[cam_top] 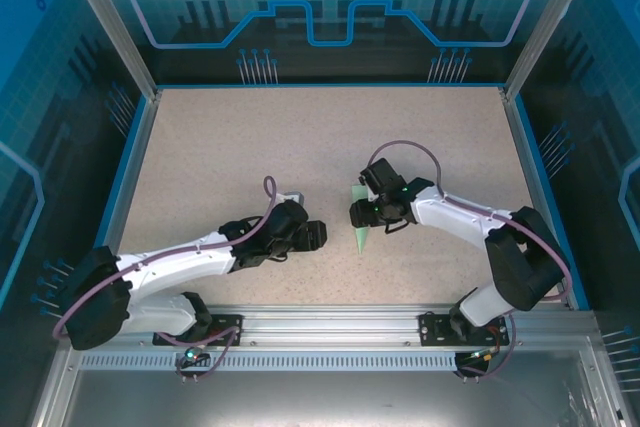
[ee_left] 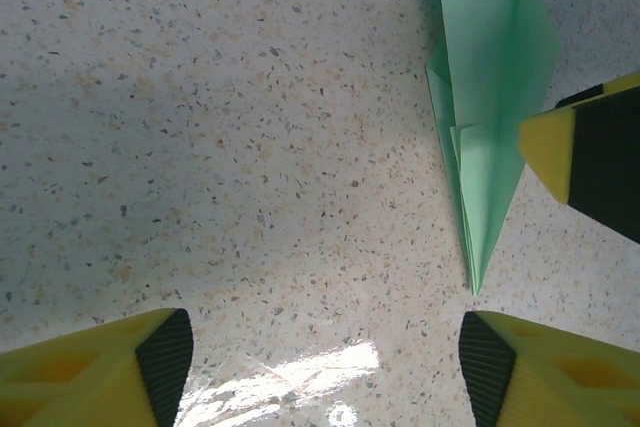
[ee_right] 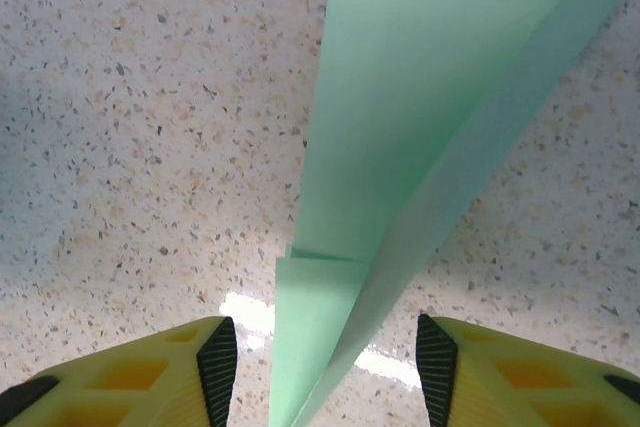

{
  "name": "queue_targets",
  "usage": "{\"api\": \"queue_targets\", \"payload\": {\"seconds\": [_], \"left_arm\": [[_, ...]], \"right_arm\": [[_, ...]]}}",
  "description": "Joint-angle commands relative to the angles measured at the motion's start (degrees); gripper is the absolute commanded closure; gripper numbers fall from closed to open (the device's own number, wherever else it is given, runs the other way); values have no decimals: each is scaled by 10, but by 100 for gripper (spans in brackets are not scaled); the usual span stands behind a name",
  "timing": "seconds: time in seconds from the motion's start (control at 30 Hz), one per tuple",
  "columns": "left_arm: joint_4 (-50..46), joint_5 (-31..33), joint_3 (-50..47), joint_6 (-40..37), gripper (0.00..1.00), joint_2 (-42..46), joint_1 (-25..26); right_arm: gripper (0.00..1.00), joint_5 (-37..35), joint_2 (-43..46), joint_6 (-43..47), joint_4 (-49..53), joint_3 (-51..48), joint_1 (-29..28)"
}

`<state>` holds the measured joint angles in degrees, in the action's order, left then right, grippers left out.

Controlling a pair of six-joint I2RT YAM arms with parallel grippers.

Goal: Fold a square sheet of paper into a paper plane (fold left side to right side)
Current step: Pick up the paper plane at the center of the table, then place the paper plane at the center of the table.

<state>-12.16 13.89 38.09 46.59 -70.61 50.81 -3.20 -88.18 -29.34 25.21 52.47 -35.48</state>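
The paper plane (cam_top: 360, 230) is a slim mint-green dart lying on the speckled table, its sharp tip toward the near edge. In the left wrist view the paper plane (ee_left: 490, 117) lies at upper right, its tip ending just above my left gripper's right finger (ee_left: 490, 367). My left gripper (ee_left: 322, 357) is open over bare table, just left of the dart (cam_top: 318, 235). My right gripper (cam_top: 358, 215) is open and straddles the plane. In the right wrist view the folded paper (ee_right: 400, 147) runs between the spread fingers (ee_right: 215, 367), with a raised flap on its right side.
The speckled tabletop (cam_top: 250, 147) is bordered by blue side rails and a metal rail at the near edge (cam_top: 320, 322). A yellow-and-black finger of the right gripper (ee_left: 590, 152) reaches in beside the dart in the left wrist view.
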Motion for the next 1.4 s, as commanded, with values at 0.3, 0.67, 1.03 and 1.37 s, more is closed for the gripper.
{"api": "queue_targets", "payload": {"seconds": [0.3,0.67,1.03,1.37], "left_arm": [[-18,23,-13,-1,13,33,3],[-77,91,-18,-4,9,119,3],[-90,119,-104,33,1,288,3],[-89,110,-105,22,1,298,2]], "right_arm": [[76,-25,-28,10,15,13,-14],[100,217,64,14,-97,-17,2],[96,298,-64,-32,-253,-132,81],[72,225,-10,29,-143,-118,103]]}}
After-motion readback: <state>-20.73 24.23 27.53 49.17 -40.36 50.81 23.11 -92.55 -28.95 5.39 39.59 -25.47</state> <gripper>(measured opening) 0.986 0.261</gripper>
